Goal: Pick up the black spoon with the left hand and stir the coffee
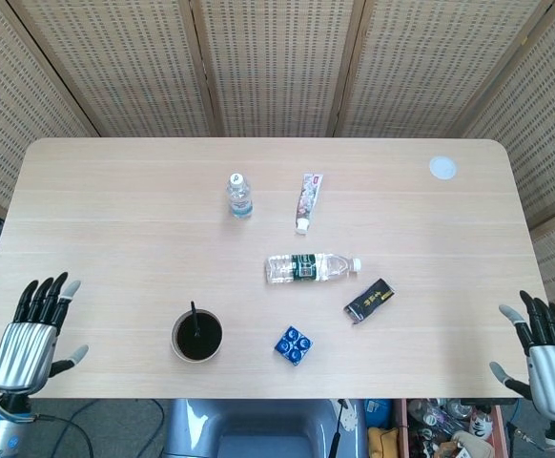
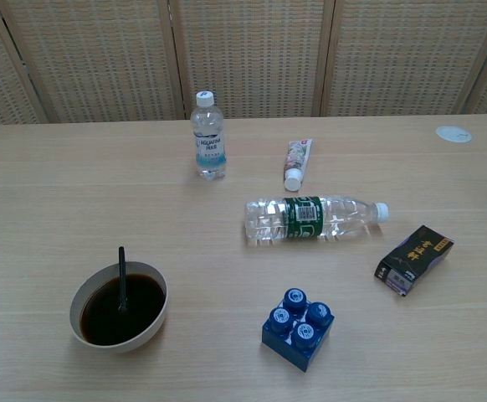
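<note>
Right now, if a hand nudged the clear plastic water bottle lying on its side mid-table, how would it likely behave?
The clear plastic water bottle with the green label lies flat, so it would probably roll across the wooden table, perhaps toward the white toothpaste tube. It looks empty, so likely very light. Its smooth wall may be slippery.
</note>
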Motion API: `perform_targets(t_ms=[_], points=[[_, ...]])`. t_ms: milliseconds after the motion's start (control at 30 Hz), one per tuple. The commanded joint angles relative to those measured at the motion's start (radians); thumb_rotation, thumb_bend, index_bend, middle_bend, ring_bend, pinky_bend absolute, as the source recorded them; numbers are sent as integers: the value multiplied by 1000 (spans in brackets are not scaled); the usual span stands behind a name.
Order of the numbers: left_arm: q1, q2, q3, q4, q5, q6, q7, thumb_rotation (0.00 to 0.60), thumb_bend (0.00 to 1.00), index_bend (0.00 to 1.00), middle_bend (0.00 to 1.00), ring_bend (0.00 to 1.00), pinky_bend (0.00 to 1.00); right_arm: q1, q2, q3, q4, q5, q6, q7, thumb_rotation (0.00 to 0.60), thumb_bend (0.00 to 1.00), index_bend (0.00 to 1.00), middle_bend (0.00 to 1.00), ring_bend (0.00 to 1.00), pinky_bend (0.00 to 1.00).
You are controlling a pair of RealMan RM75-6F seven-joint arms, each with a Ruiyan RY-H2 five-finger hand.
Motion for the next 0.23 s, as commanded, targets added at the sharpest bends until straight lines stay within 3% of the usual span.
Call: perform_targets(t_ms=[33,233], points=[[25,3,15,18,14,16,-35,600,141,0,0,0,0,2,1,-2,-4,-4,0,-4,600,199,216,99,0,0],[41,6,22,27,16,4,-53,600,141,0,0,0,0,4,3,-6,-4,-8,-5,-9,600,199,216,99,0,0]])
